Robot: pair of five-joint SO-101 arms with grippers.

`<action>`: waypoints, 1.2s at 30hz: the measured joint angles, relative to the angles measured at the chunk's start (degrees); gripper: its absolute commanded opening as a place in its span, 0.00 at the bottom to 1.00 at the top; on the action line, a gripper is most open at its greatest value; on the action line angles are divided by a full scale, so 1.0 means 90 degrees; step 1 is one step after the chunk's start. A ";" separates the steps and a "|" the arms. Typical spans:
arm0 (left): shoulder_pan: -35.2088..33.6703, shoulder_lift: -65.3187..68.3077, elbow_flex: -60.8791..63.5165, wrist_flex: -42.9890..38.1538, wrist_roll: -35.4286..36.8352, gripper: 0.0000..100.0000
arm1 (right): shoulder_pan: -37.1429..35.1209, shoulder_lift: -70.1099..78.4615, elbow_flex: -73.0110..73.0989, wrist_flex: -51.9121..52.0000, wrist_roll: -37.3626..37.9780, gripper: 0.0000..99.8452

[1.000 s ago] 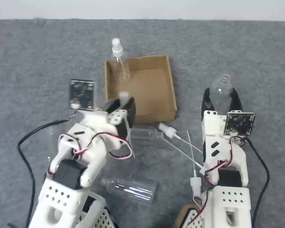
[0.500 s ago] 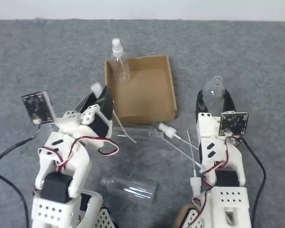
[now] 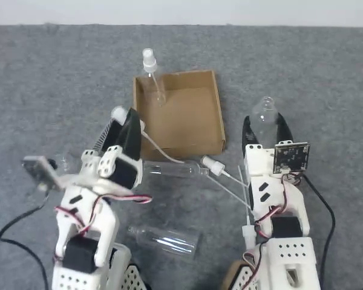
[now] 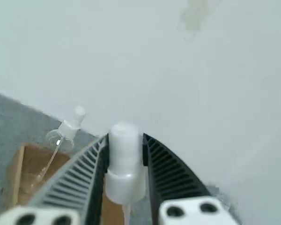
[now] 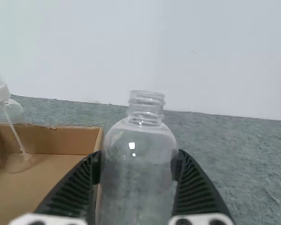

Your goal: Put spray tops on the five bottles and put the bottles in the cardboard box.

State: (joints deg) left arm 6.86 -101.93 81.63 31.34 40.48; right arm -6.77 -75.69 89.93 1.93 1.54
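Now we note the left gripper point(image 3: 126, 118) closed snug on a white spray top point(image 4: 125, 161), held up just left of the cardboard box point(image 3: 190, 124). We see the right gripper point(image 3: 265, 121) clamped round an uncapped bottle point(image 5: 139, 150), upright, right of the box. A capped bottle point(image 3: 152, 75) stands in the box's far left corner. One bare bottle point(image 3: 175, 169) lies just near of the box, and another bare bottle point(image 3: 166, 238) lies nearer, between the arms.

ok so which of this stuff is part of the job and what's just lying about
Part of the job: spray top in left gripper; open bottle in right gripper; capped bottle in cardboard box; bottle lying by the box; bottle lying between the arms; loose spray top near the box; loose spray top by the right arm.

Just lying about: black cable beside the left arm.
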 measured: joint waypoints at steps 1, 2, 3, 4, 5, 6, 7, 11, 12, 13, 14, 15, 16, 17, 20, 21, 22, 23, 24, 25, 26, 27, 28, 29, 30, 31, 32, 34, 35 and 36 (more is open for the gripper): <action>0.0000 -0.0117 0.0029 0.0000 0.0049 0.01 | 0.0000 0.0000 0.0000 0.0000 0.0000 0.02; 0.0000 -0.0156 0.0039 0.0000 0.0059 0.01 | 0.0000 0.0000 0.0000 0.0000 0.0000 0.02; 0.0000 -0.0156 0.0049 0.0000 0.0059 0.01 | 0.0000 0.0000 0.0000 0.0000 0.0000 0.02; 0.0000 -0.0156 0.0049 0.0000 0.0078 0.01 | 0.0000 0.0000 0.0000 0.0000 0.0000 0.02; 0.0000 -0.0156 0.0049 0.0000 0.0098 0.01 | 0.0000 0.0000 0.0000 0.0000 0.0000 0.02; 0.0000 -0.0156 0.0049 0.0000 0.0147 0.01 | 0.0000 0.0000 0.0000 0.0000 0.0000 0.02; 0.0000 -0.0156 0.0049 0.0000 0.0215 0.01 | 0.0000 0.0000 0.0000 0.0000 0.0000 0.02; 0.0000 -0.0156 0.0049 0.0000 0.0557 0.01 | -0.0166 0.0000 0.0000 0.0000 0.0000 0.02; 0.0000 -0.0156 0.0049 0.0000 0.0625 0.01 | -0.0234 0.0000 0.0020 0.0000 0.0000 0.02; 0.0000 -0.0156 0.0049 0.0000 0.0674 0.01 | -0.0303 0.0000 0.0068 0.0000 0.0000 0.02; 0.0000 -0.0156 0.0049 0.0000 0.0723 0.01 | -0.0361 0.0000 0.0107 0.0000 0.0000 0.02; 0.0000 -0.0156 0.0049 0.0000 0.0772 0.01 | -0.0410 0.0000 0.0127 0.0000 0.0020 0.02; 0.0000 -0.0156 0.0049 0.0000 0.0840 0.01 | -0.0449 0.0000 0.0137 0.0000 0.0107 0.02; -0.0049 -0.0156 0.0049 0.0000 0.0908 0.01 | -0.0498 0.0000 0.0147 0.0000 0.0215 0.02; -0.0420 -0.0156 0.0049 0.0000 0.1241 0.01 | -0.0723 0.0000 0.0166 0.0000 0.0508 0.02; -0.0567 -0.0156 0.0049 0.0000 0.1397 0.01 | -0.0791 0.0000 0.0205 0.0000 0.0567 0.02; -0.0733 -0.0156 0.0049 0.0000 0.1563 0.01 | -0.0840 0.0000 0.0244 0.0000 0.0625 0.02; -0.0879 -0.0156 0.0049 -0.0078 0.1719 0.01 | -0.0869 0.0000 0.0264 0.0000 0.0684 0.02; -0.1016 -0.0156 0.0049 -0.0176 0.1866 0.01 | -0.0928 0.0000 0.0293 0.0000 0.0762 0.02; -0.1133 -0.0156 0.0049 -0.0244 0.1973 0.01 | -0.0977 0.0000 0.0303 0.0000 0.0801 0.02; -0.1231 -0.0156 0.0049 -0.0303 0.2100 0.01 | -0.1026 0.0000 0.0303 0.0000 0.0840 0.02; -0.1319 -0.0156 0.0049 -0.0332 0.2208 0.01 | -0.1074 0.0000 0.0303 0.0000 0.0879 0.02; -0.1377 -0.0156 0.0049 -0.0332 0.2315 0.01 | -0.1114 0.0000 0.0303 0.0000 0.0918 0.02; -0.1426 -0.0156 0.0049 -0.0342 0.2413 0.01 | -0.1143 0.0000 0.0303 0.0000 0.0947 0.02; -0.1446 -0.0156 0.0049 -0.0342 0.2491 0.01 | -0.1143 0.0000 0.0303 0.0000 0.0957 0.02; -0.1455 -0.0156 0.0049 -0.0342 0.2520 0.01 | -0.1133 0.0000 0.0303 0.0000 0.0987 0.02; -0.1455 -0.0156 0.0049 -0.0342 0.2540 0.01 | -0.1133 0.0000 0.0303 0.0000 0.1006 0.02; -0.1475 -0.0156 0.0049 -0.0342 0.2598 0.01 | -0.1133 0.0000 0.0303 0.0000 0.1074 0.02; -0.1485 -0.0156 0.0049 -0.0342 0.2647 0.01 | -0.1143 0.0000 0.0303 0.0000 0.1104 0.02; -0.1485 -0.0156 0.0049 -0.0342 0.2686 0.01 | -0.1153 0.0000 0.0303 0.0000 0.1133 0.02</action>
State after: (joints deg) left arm -6.51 -103.34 82.07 28.26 64.66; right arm -17.14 -75.69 92.66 1.93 11.74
